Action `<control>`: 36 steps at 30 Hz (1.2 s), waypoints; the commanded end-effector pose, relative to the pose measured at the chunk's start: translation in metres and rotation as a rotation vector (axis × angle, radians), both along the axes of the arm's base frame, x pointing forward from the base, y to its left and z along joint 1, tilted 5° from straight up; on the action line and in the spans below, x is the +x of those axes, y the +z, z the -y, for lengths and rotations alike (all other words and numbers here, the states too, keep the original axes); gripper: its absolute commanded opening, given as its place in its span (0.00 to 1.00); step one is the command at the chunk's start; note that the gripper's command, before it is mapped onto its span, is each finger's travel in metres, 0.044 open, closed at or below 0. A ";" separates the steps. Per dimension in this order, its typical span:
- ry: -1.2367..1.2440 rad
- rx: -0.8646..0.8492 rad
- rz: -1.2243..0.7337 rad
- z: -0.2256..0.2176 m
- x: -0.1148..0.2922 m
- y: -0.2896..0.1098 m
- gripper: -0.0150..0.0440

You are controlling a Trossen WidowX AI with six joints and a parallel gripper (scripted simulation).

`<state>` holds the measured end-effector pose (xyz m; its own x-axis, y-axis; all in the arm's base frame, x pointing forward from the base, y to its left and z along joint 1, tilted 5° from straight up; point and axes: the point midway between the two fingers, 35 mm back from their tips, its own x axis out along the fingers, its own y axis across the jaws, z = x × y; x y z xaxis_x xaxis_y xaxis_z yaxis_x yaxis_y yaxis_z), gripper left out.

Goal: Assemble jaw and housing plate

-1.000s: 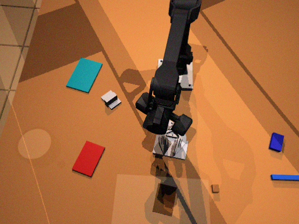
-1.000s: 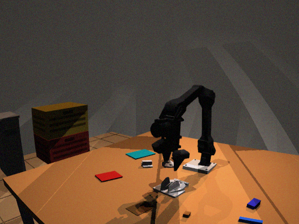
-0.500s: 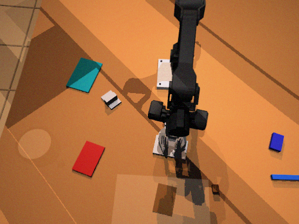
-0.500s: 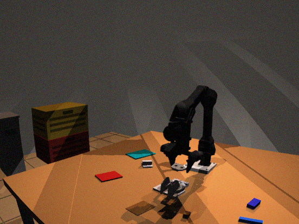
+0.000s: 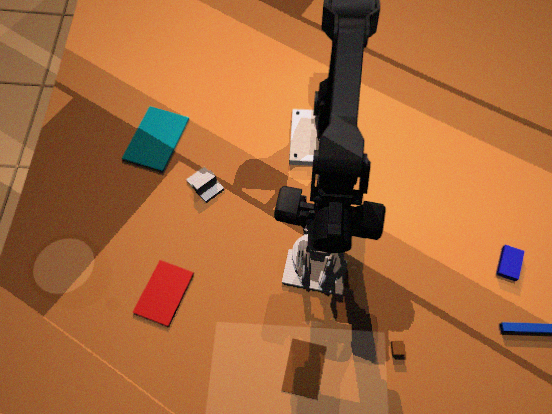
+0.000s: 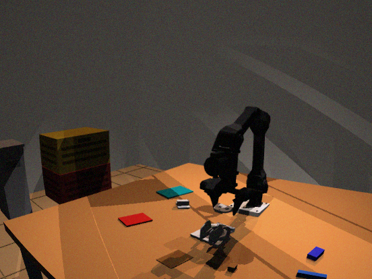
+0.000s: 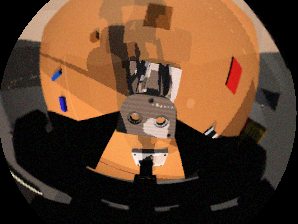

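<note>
The housing plate (image 6: 220, 208) (image 7: 145, 106), grey with two round holes, is between the fingers of my gripper (image 6: 224, 209) (image 7: 147, 117). My gripper is shut on it and holds it above the table, behind the jaw assembly in the exterior view. The white base (image 5: 290, 278) (image 6: 197, 234) (image 7: 176, 83) lies on the table, with two grey jaws standing side by side on it, in view ahead of the held plate in the wrist view. The arm covers part of the base in the top view. The pins and stubs, and whether the teeth mesh, cannot be made out.
A red plate (image 5: 164, 293) (image 6: 135, 219) and teal plate (image 5: 156, 139) (image 6: 175, 191) lie left, near a small white-and-black stepped block (image 5: 205, 185) (image 6: 182, 204). A brown rectangle (image 5: 304, 369) and small brown cube (image 5: 398, 350) lie beyond the base. A blue block (image 5: 510, 262) and blue bar (image 5: 527, 328) lie right.
</note>
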<state>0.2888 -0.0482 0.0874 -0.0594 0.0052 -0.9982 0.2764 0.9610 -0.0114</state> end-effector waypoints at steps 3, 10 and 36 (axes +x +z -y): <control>0.005 0.003 0.002 -0.001 0.000 0.000 0.85; 0.005 0.003 0.002 0.000 -0.004 0.000 0.85; 0.005 0.003 0.001 0.002 -0.015 0.001 0.85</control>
